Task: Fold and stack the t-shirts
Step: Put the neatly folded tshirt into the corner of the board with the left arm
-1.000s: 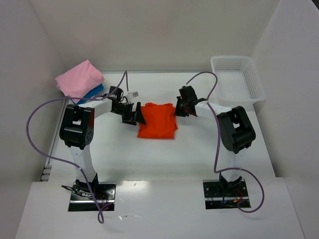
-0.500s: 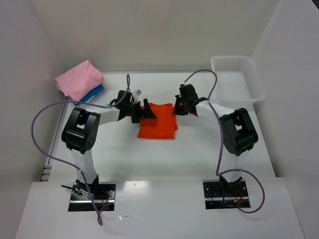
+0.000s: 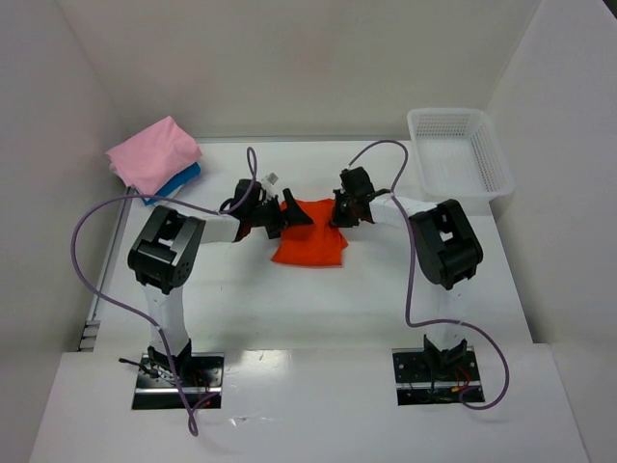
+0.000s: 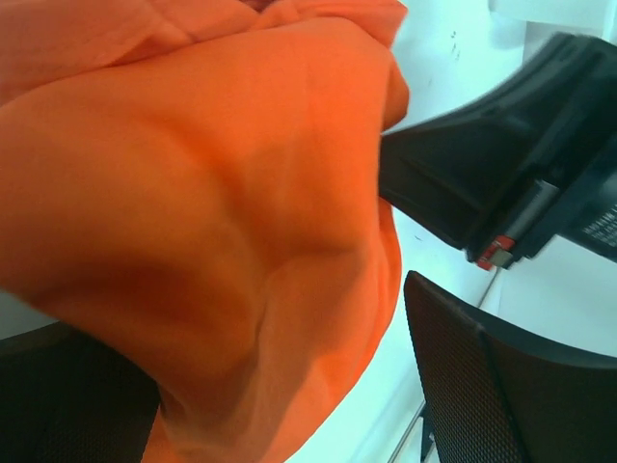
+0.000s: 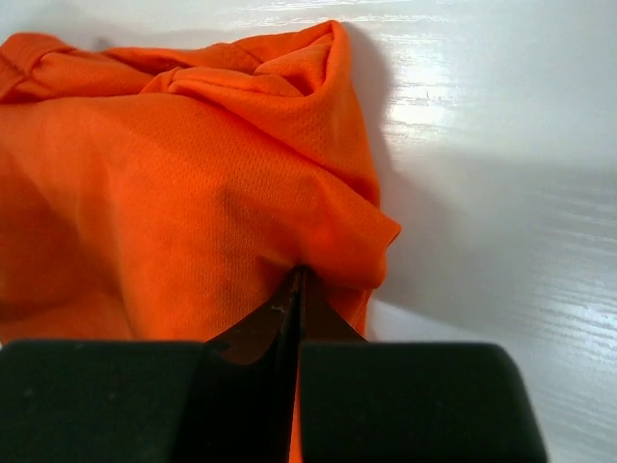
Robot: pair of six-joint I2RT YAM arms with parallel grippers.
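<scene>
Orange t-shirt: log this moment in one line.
orange t-shirt: folded, mid-table | right gripper: shut on its right edge | left gripper: open around left edge | pink t-shirt: on blue t-shirt

"How is the light from overhead?"

"Bright and even. The white desk [image 3: 318, 309] and walls [image 3: 289, 68] look washed out, with one glare strip at the near edge and only faint shadows."

"And the wrist cameras?"

"The left is blurred, filled by the out-of-focus orange shirt [image 4: 193, 222]. The right is sharp on the weave, with glare streaks on the desk and a soft shadow beside the cloth."
</scene>
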